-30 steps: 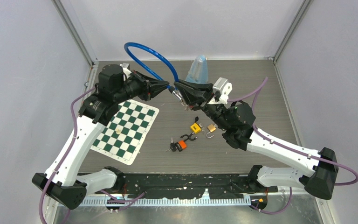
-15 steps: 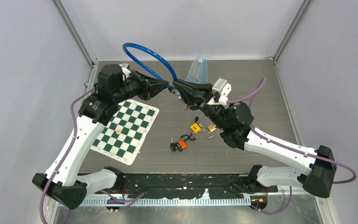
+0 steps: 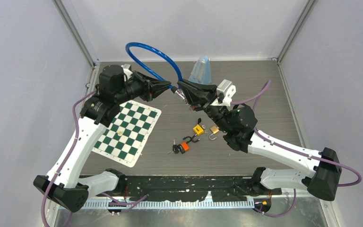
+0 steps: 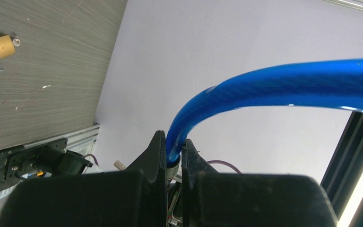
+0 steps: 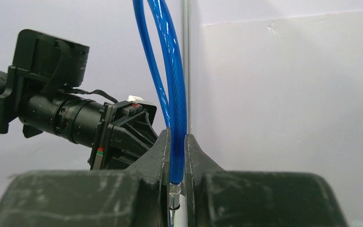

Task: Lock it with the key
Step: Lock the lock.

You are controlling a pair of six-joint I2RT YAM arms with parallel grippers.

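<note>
Walls [image 3: 179, 23] of pale grey close in three sides of a dark wood-grain table [image 3: 264, 80]. A green-and-white chessboard mat [image 3: 127, 132] lies on its left part. Over the far middle, the blue cable lock [image 3: 144, 48] arcs up in a loop, clear of the table. The left gripper [image 3: 169, 88] is clenched on one end and the right gripper [image 3: 180, 89] on the other, tips nearly meeting. On the table nearer the bases lie a yellow padlock [image 3: 198, 129], a brass padlock [image 3: 214, 129] with its shackle open, and keys [image 3: 177, 147] with an orange tag. Any lettering is too small to read.

Blue cable [image 4: 246, 87] pinched in left tool [image 4: 172, 156]
</note>
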